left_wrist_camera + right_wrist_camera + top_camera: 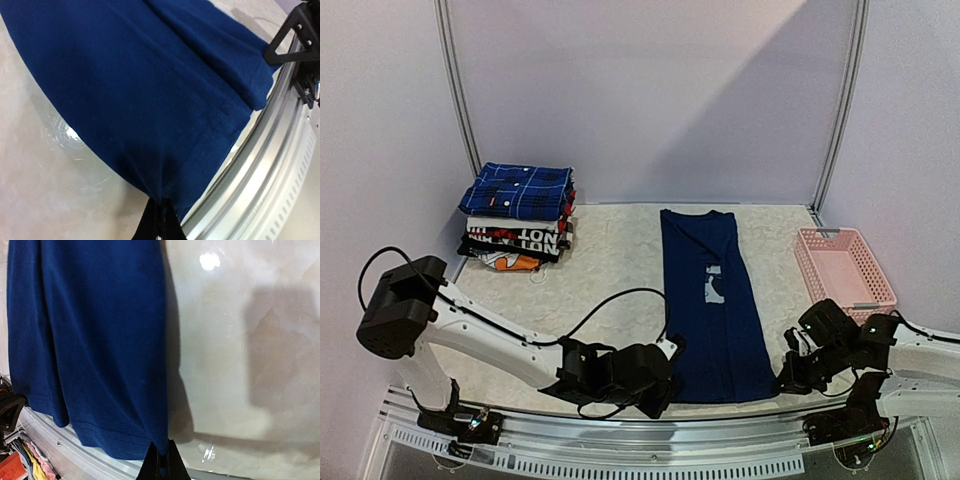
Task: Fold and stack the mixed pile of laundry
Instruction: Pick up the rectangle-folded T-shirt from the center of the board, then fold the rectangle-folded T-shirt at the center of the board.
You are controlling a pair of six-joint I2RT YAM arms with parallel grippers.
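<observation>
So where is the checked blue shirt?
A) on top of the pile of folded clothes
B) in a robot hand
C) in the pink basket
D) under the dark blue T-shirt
A: the checked shirt lies folded on top of the pile of clothes at the back left, while the left gripper and right gripper pinch only the T-shirt.

Our two arms (490,335) are white tubes jointed by black motor housings. Behind the left gripper (668,398) sits a bulky black wrist (620,372), and a black cable (620,292) loops back from it toward a boxy black shoulder (400,305). Behind the right gripper (785,385) a small green light (871,327) glows. Up close, our fingertips (147,230) are slim, matte black wedges.
</observation>
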